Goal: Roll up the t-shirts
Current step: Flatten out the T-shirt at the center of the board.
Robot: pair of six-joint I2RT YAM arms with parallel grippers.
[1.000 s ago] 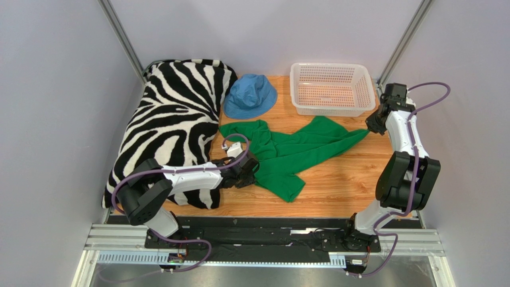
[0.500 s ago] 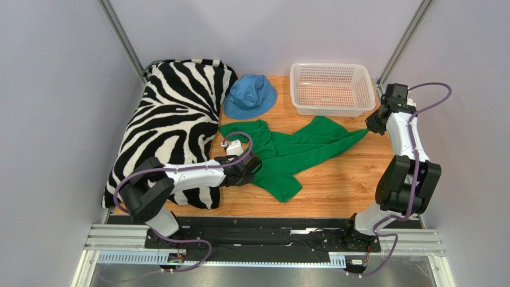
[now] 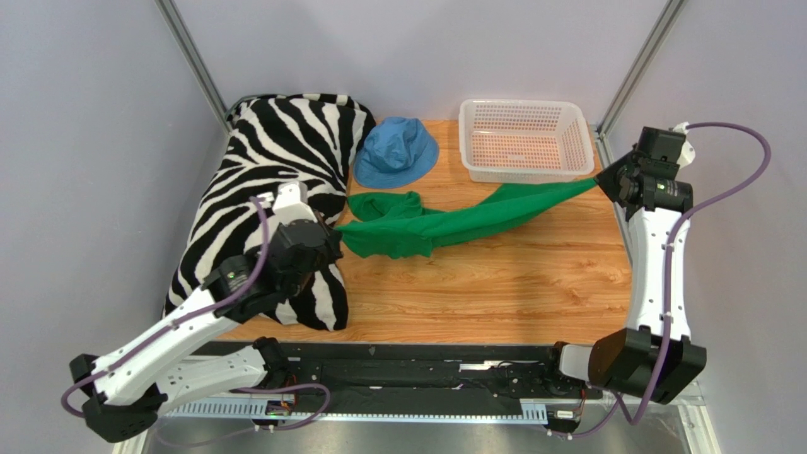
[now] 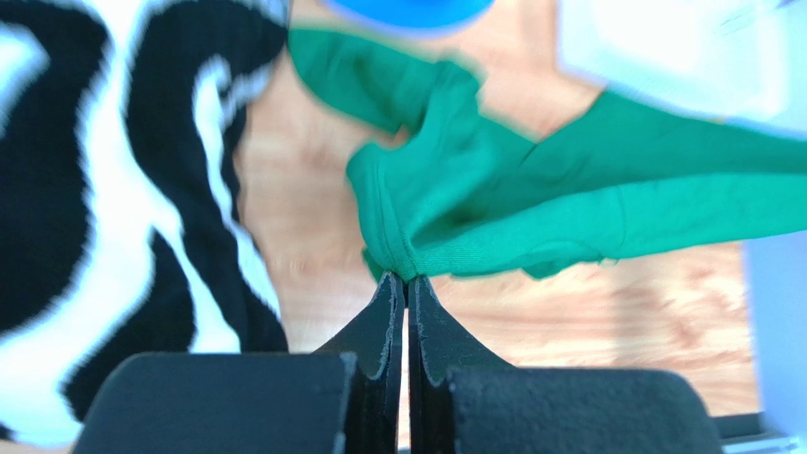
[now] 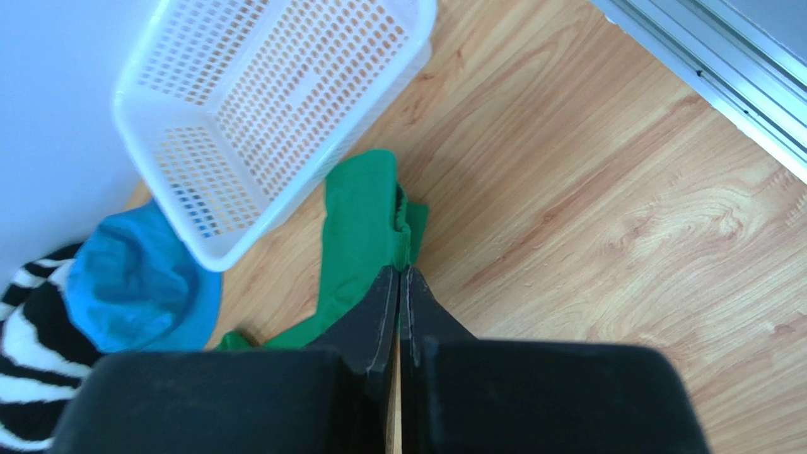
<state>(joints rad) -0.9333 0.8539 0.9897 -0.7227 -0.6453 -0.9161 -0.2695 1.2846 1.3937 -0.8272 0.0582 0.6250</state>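
The green t-shirt (image 3: 455, 219) hangs stretched between both grippers above the wooden table, bunched and sagging in the middle. My left gripper (image 3: 333, 231) is shut on its left end, next to the zebra pillow; in the left wrist view the t-shirt (image 4: 530, 203) is pinched at the tips of the left gripper (image 4: 405, 278). My right gripper (image 3: 599, 180) is shut on the far right end, raised near the basket's corner. In the right wrist view the t-shirt (image 5: 365, 227) runs away from the closed right gripper (image 5: 401, 271).
A zebra-striped pillow (image 3: 270, 189) fills the left side of the table. A blue bucket hat (image 3: 396, 149) lies at the back centre and a white plastic basket (image 3: 574, 156) at the back right. Bare wooden table (image 3: 493, 284) lies in front of the shirt.
My left gripper closed on the shirt's left end and lifted it back and left toward the pillow. The right arm rose and pulled its end right, drawing the shirt into a taut band.
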